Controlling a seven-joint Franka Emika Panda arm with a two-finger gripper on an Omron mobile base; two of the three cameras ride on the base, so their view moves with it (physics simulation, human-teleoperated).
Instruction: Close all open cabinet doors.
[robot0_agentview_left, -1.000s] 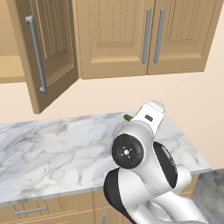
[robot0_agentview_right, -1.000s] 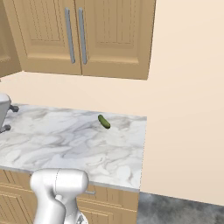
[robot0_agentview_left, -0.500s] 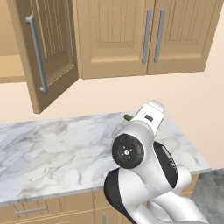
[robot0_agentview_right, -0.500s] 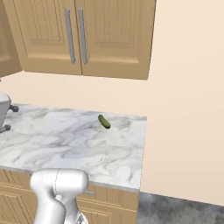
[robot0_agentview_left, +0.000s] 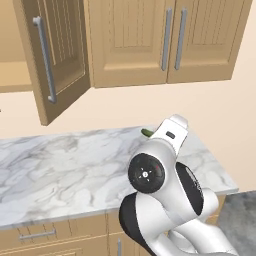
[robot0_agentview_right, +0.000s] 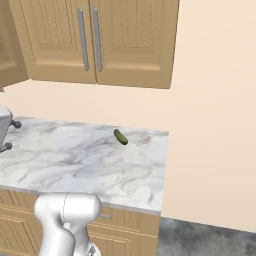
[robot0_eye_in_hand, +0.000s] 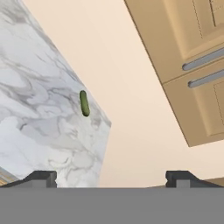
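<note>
While the fingers (robot0_eye_in_hand: 111, 177) stand spread and empty, the open cabinet door (robot0_agentview_left: 55, 55) hangs up and left of the arm. Its handle (robot0_agentview_left: 44, 60) runs vertically.

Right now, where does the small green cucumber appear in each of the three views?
Left base view: cucumber peeks out behind the arm, at the counter's back edge.
Right base view: it lies at centre, near the wall.
Hand view: left of centre.
Shared landmark: the closed double cabinet doors.
</note>
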